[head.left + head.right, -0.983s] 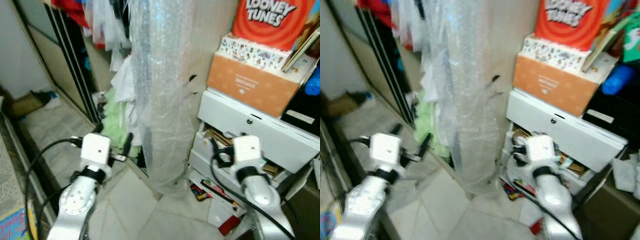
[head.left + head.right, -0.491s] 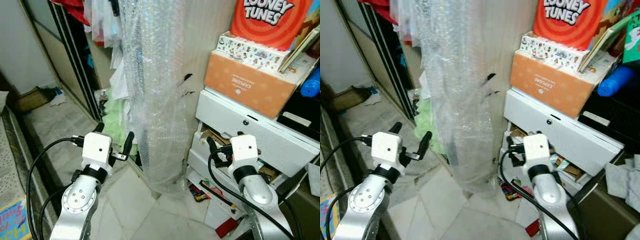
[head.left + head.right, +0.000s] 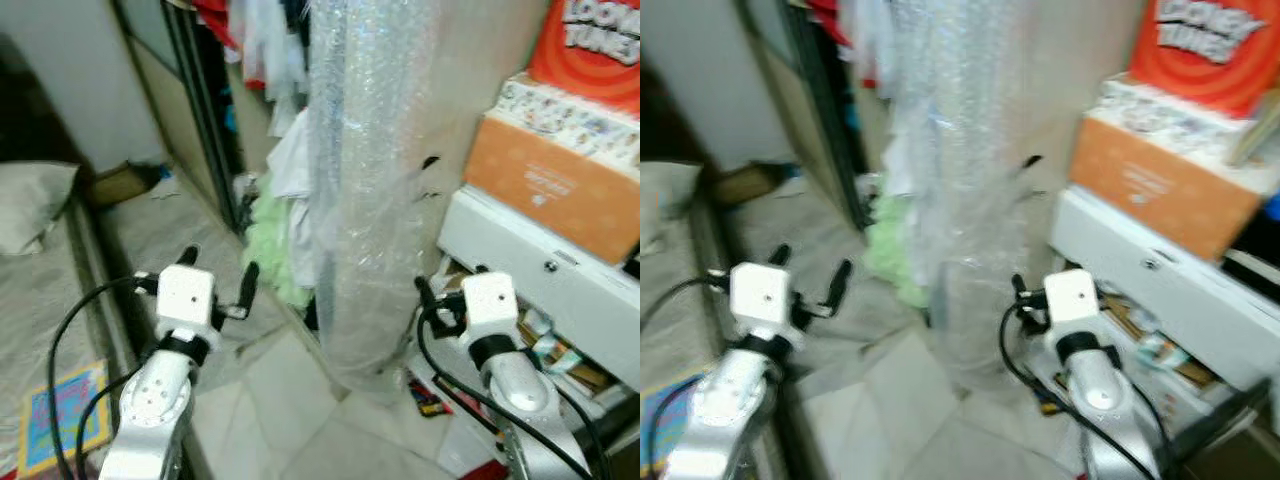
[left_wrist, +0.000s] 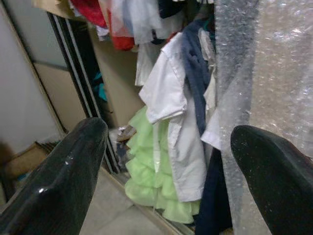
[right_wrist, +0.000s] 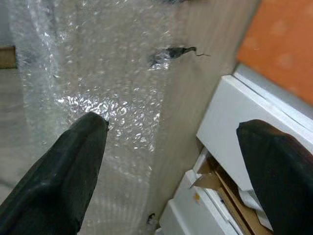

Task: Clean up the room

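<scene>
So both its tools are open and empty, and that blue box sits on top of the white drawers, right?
Not quite: the box on the white drawers is orange, as the left eye view shows. Both the left tool and the right tool are indeed open and empty.

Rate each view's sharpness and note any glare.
Left eye view: mildly soft. Right eye view: blurred most, box lettering smeared. Left wrist view: sharp on the clothes, near fingers soft. Right wrist view: bright glare on the bubble wrap.
</scene>
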You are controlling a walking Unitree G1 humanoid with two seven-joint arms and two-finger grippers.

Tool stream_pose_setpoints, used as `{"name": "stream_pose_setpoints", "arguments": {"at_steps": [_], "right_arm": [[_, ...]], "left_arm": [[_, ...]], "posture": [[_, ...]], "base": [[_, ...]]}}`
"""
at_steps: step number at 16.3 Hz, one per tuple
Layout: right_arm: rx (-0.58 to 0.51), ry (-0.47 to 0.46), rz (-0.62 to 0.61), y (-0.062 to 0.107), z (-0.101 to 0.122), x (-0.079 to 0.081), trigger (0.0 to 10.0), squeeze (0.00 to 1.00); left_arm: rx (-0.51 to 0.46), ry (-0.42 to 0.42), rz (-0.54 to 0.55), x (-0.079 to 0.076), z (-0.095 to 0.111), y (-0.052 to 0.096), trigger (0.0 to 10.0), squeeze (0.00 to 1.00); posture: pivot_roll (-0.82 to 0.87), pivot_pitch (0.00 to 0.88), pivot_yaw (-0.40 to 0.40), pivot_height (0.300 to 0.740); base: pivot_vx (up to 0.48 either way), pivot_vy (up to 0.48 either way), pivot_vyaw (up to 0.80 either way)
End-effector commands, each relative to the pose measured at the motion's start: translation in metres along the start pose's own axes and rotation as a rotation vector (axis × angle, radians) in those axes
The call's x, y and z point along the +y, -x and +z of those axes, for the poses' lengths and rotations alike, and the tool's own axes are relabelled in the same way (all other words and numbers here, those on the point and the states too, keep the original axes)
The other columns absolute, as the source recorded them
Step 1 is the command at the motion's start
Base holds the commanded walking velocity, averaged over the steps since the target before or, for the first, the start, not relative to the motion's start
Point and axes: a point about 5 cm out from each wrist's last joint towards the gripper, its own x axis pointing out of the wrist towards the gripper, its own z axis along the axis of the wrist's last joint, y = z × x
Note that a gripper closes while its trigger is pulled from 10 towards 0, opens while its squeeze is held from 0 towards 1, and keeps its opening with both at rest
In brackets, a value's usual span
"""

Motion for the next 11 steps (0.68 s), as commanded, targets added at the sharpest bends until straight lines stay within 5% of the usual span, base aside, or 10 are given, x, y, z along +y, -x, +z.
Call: {"name": "stream_pose_setpoints", "arguments": {"at_steps": [1,6,11], "right_arm": [[-0.014,-0.003,-0.003,-0.0013,0.0037,-0.0009,10.0,0.00],[-0.016,0.001,-0.001,-0.0015,0.0037,-0.0004,10.0,0.00],[-0.016,0.001,0.003,-0.0017,0.0031,0.0003,10.0,0.00]], "left_arm": [[-0.002,-0.018,0.003,0.0020,0.0008,0.0001,10.0,0.00],[-0.001,-0.014,-0.012,0.0002,0.0003,-0.0006,10.0,0.00],[-0.003,-0.010,-0.021,-0.0008,0.0002,-0.0005,10.0,0.00]], "posture": [[-0.10,0.027,-0.012,0.740],[-0.10,0.021,-0.011,0.740],[-0.10,0.018,-0.010,0.740]], "base": [[0.000,0.000,0.57],[0.000,0.000,0.19],[0.000,-0.289,0.00]]}}
